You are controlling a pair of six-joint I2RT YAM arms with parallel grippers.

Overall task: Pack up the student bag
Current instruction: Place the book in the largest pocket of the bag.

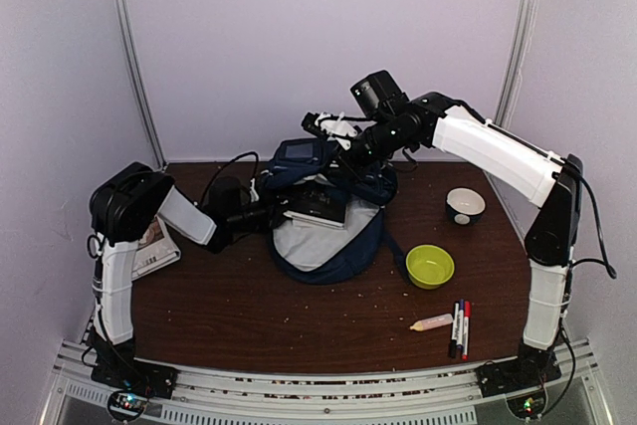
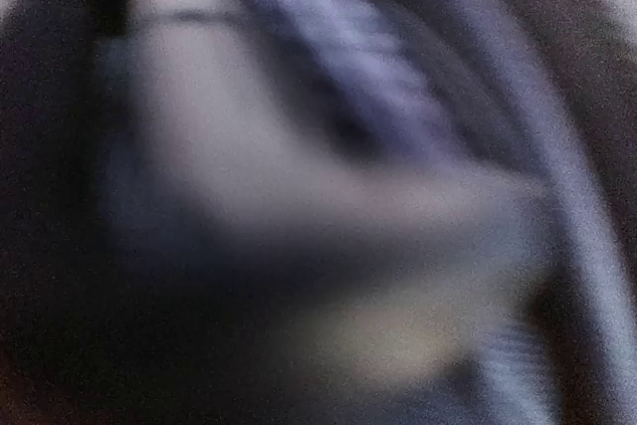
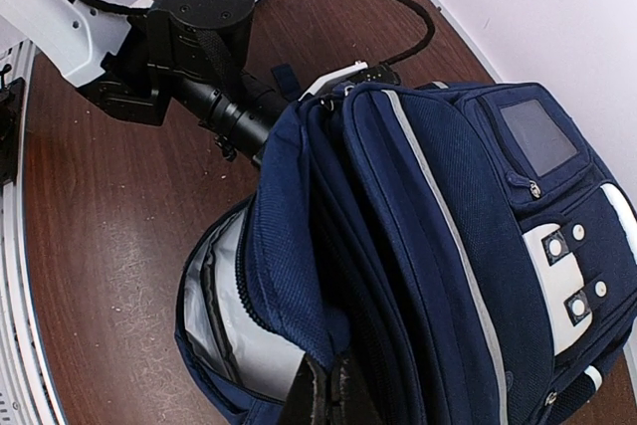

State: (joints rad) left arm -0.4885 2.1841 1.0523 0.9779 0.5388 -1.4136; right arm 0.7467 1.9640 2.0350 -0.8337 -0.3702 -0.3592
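Two arms meet at the bag (image 3: 438, 246): right gripper (image 3: 330, 387) clamps its fabric; left gripper (image 1: 264, 211), wide or narrow, I cannot tell

The backpack (image 1: 328, 236) sits mid-counter (image 1: 249, 316), toward the back. The near bowl (image 1: 430, 267) lies close by at its four o'clock. The far bowl (image 1: 465, 205) is at the near bowl's one o'clock, by the right edge. Three markers (image 1: 460, 328) lie side by side at the near bowl's five o'clock, close to the front edge, with a small bottle (image 1: 432, 322) just beside them at their nine o'clock. A booklet (image 1: 157, 246) lies well apart at the backpack's nine o'clock, partly under the left arm (image 1: 189, 218). The right end effector (image 3: 328, 400) grips the backpack's upper edge.
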